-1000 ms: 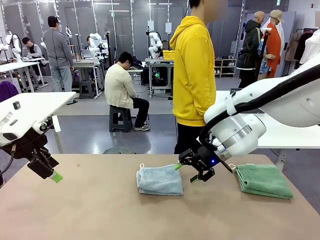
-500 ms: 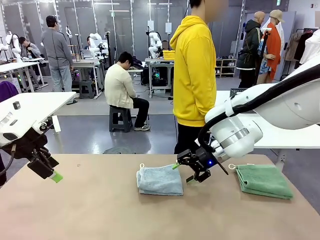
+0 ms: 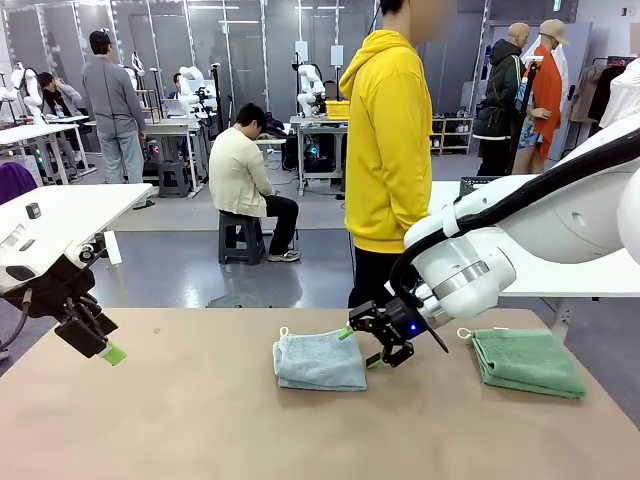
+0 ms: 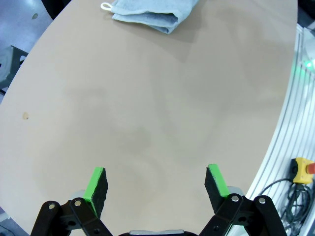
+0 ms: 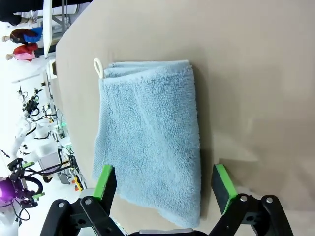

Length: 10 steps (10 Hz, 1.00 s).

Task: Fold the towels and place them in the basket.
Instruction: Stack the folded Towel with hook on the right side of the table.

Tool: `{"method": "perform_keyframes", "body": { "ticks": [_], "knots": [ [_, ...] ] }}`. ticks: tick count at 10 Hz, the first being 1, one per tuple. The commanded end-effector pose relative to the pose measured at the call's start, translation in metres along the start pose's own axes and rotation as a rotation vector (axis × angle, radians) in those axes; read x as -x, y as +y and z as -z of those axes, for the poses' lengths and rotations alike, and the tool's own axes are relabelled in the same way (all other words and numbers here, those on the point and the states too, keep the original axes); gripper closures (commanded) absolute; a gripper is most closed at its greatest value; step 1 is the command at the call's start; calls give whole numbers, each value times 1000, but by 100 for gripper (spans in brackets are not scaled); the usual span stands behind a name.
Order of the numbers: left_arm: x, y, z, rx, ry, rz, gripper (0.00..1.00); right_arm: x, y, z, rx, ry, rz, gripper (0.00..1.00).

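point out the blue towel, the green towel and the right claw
blue towel [image 3: 320, 361], front view, middle of its folded top.
green towel [image 3: 527, 362], front view, middle of its folded top.
right claw [image 3: 360, 347], front view, midway between its fingertips.

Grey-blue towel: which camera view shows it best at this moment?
The right wrist view: the folded grey-blue towel lies close and large between that gripper's open fingers, pile and white corner loop plain. The front view shows it small, beside the right gripper. The left wrist view catches it at the top edge.
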<state>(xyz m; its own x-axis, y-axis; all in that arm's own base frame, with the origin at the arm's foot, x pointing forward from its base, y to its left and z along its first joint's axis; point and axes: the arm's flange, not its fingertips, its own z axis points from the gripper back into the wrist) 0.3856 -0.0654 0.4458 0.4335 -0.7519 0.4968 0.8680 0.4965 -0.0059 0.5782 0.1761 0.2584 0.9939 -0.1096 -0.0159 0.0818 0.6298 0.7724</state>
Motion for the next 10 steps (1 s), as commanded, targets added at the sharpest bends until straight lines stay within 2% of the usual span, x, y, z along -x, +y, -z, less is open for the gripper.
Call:
{"method": "perform_keyframes", "body": {
  "ticks": [1, 2, 3, 4, 5, 6, 10],
  "knots": [
    [-2, -1, 2, -2, 8, -10, 0, -4, 2, 12, -25, -8, 12, 1],
    [-2, -1, 2, -2, 8, -10, 0, -5, 2, 13, -32, -3, 24, 16],
    [-2, -1, 2, -2, 8, -10, 0, -6, 2, 14, -46, 0, 24, 38],
    [-2, -1, 2, -2, 8, -10, 0, -7, 3, 16, -45, -1, 28, 74],
    [-2, -1, 2, -2, 8, -10, 0, -7, 3, 19, -47, 2, 34, 97],
    [-2, -1, 2, -2, 8, -10, 0, -7, 5, 21, -45, 3, 34, 100],
    [-2, -1, 2, -2, 8, -10, 0, -7, 6, 25, -36, 1, 33, 100]
  ]
}}
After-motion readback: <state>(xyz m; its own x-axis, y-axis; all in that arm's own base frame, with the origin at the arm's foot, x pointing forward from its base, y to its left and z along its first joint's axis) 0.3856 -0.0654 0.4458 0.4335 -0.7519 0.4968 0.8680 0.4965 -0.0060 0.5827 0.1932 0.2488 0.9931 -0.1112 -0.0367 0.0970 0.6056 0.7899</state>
